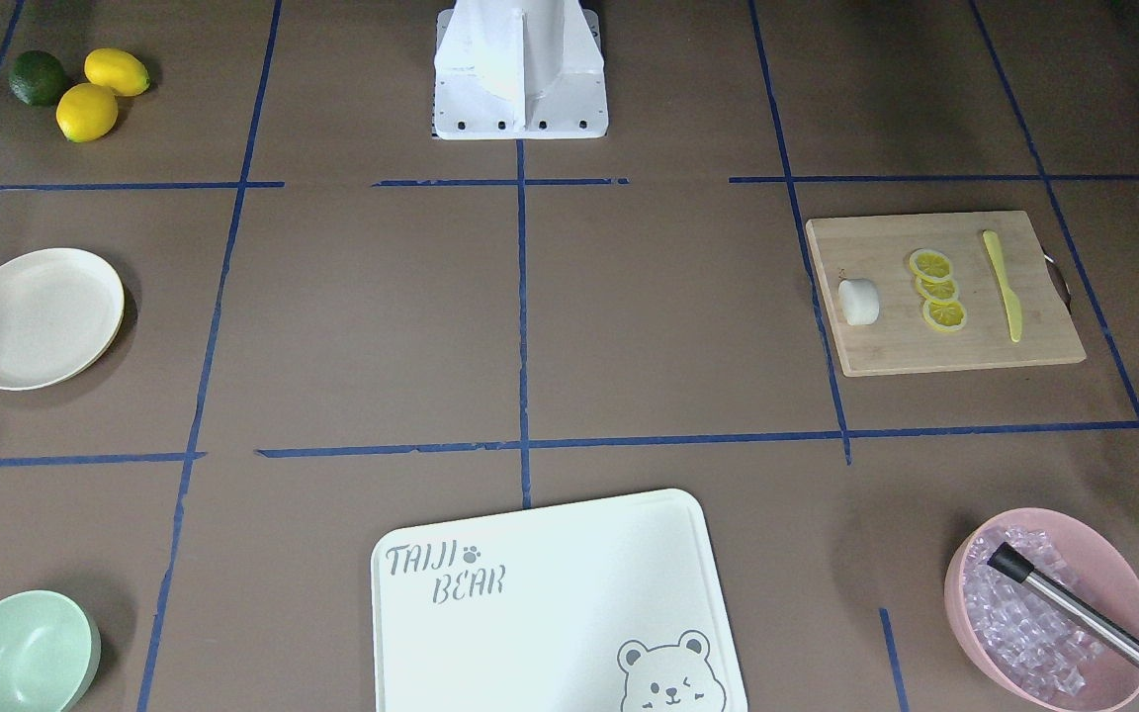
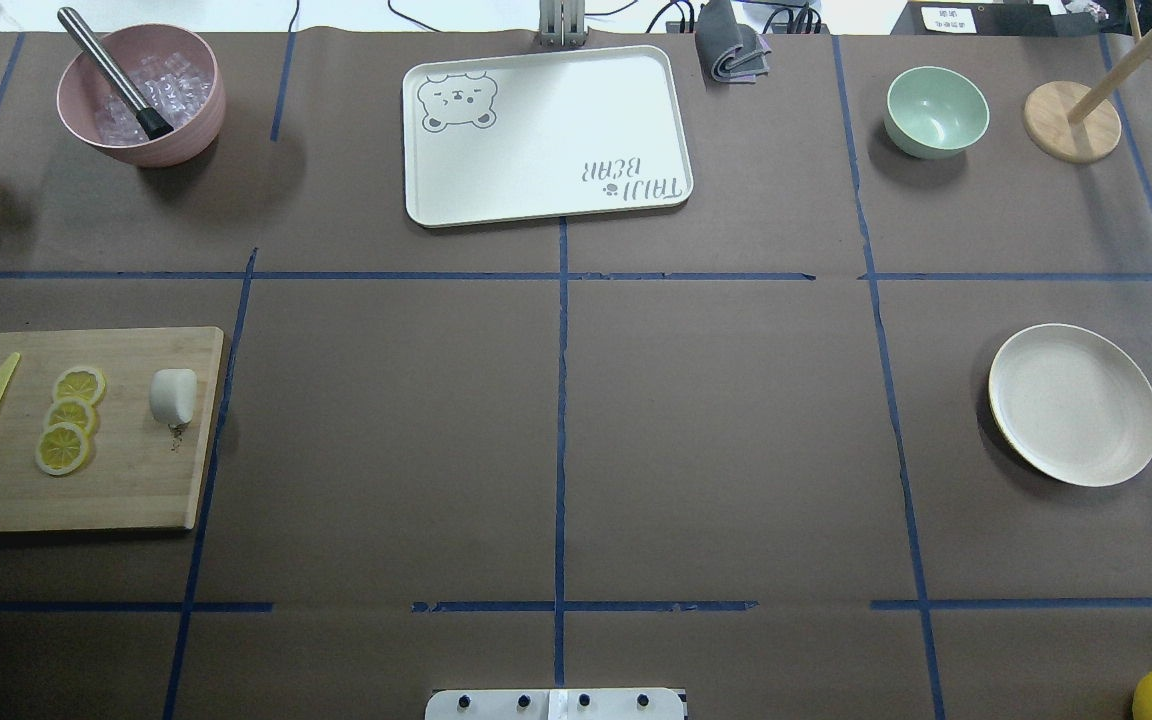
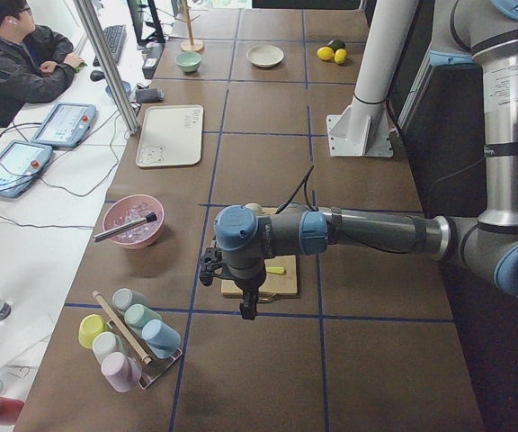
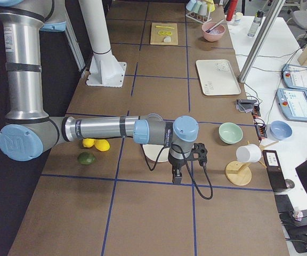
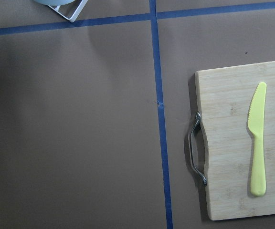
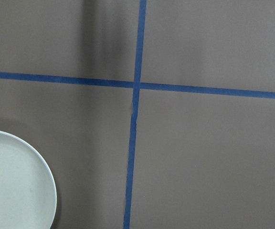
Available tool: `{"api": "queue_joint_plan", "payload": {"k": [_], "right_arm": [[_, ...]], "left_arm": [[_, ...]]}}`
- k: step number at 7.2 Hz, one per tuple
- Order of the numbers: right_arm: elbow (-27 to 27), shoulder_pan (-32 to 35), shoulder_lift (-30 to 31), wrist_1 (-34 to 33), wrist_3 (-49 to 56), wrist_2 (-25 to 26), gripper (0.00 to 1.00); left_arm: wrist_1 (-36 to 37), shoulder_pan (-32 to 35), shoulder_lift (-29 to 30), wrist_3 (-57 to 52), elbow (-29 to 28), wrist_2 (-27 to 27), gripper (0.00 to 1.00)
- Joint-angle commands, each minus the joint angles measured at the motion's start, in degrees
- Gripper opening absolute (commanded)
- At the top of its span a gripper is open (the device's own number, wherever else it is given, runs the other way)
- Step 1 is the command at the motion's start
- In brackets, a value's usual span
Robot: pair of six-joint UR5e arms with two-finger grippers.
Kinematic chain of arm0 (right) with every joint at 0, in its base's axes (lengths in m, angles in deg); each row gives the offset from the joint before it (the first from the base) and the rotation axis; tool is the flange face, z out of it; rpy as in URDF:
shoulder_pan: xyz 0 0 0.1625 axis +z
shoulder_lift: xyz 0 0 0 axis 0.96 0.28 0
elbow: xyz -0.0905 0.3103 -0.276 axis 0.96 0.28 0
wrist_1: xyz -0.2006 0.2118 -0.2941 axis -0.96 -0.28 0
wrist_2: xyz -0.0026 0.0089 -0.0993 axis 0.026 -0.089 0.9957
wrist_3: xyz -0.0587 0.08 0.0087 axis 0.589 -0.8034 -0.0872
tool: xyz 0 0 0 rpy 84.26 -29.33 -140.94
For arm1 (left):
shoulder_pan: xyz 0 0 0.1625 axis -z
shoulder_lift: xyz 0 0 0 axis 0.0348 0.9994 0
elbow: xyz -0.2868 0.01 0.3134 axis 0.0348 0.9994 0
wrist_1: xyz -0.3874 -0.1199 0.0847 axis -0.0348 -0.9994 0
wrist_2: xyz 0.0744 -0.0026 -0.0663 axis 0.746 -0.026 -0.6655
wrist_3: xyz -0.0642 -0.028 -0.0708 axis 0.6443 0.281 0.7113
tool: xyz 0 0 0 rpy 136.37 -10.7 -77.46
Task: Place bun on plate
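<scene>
The bun [image 1: 858, 302] [image 2: 174, 395] is a small white lump lying on the wooden cutting board [image 1: 975, 346] [image 2: 126, 490], beside three lemon slices. Far across the table sits the round cream plate [image 1: 39, 316] [image 2: 1074, 403], with nothing on it; its rim also shows in the right wrist view [image 6: 13, 181]. My left gripper [image 3: 247, 310] hangs above the table just off the board's outer end. My right gripper [image 4: 176, 178] hangs just beyond the plate [image 4: 154, 154]. Both grippers appear only in the side views, so I cannot tell whether they are open or shut.
A yellow knife [image 5: 257, 138] lies on the board. A pink bowl of ice with a metal tool [image 2: 141, 95], a bear-printed tray [image 2: 546, 135], a mint bowl [image 2: 936, 110], a wooden mug stand [image 2: 1071, 120], and lemons with a lime [image 1: 85, 89] ring the table. A person [image 3: 16, 54] sits at a side desk.
</scene>
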Motion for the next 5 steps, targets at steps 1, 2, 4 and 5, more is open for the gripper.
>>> {"api": "queue_joint_plan", "payload": {"k": [1,2,4,5], "right_arm": [[-0.05,-0.66,-0.04,0.0,-0.09,-0.05,1.0],[0.3,-1.1,-0.04,0.09,-0.26,-2.74,1.0],[0.57,-2.84,2.4,9.35,-8.73,-7.51,1.0],[0.57,-5.99,3.81,16.45,-16.45,-7.26,1.0]], "left_arm": [[-0.61,-0.09,0.0,-0.62,0.03,0.17,1.0],[-0.45,-0.44,0.26,-0.45,-0.15,0.0,1.0],[-0.44,-0.44,0.17,-0.45,0.12,-0.09,1.0],[-0.44,-0.44,0.17,-0.45,0.29,-0.09,1.0]]}}
